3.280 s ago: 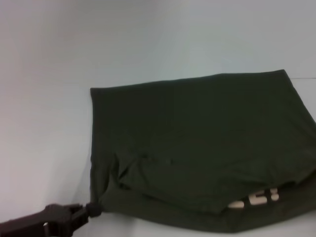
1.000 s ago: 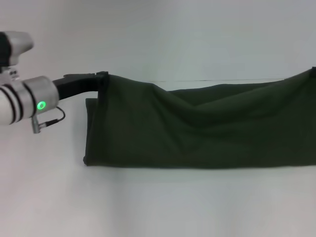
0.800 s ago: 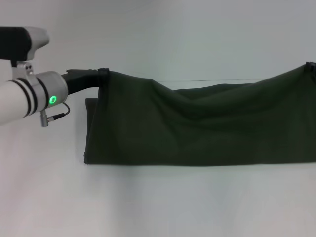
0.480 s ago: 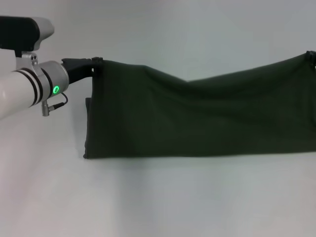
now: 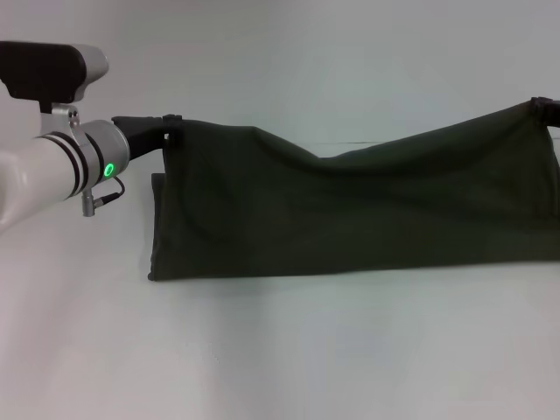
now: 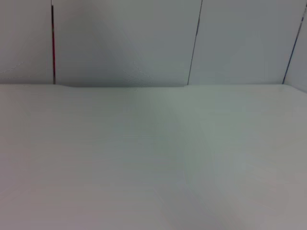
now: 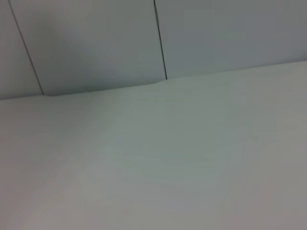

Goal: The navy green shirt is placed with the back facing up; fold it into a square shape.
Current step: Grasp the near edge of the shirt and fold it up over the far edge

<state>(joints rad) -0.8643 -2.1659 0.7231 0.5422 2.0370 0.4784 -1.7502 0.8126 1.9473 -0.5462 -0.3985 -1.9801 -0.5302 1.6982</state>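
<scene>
Left gripper (image 5: 172,127) and right gripper (image 5: 544,107) each pinch a top corner of the navy green shirt (image 5: 350,210), lifted, lower fold on the white table (image 5: 280,350). Wrist views: bare tabletop, panelled wall (image 6: 124,38).

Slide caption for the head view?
Left gripper and right gripper hold the navy green shirt raised by two corners above the table.
</scene>
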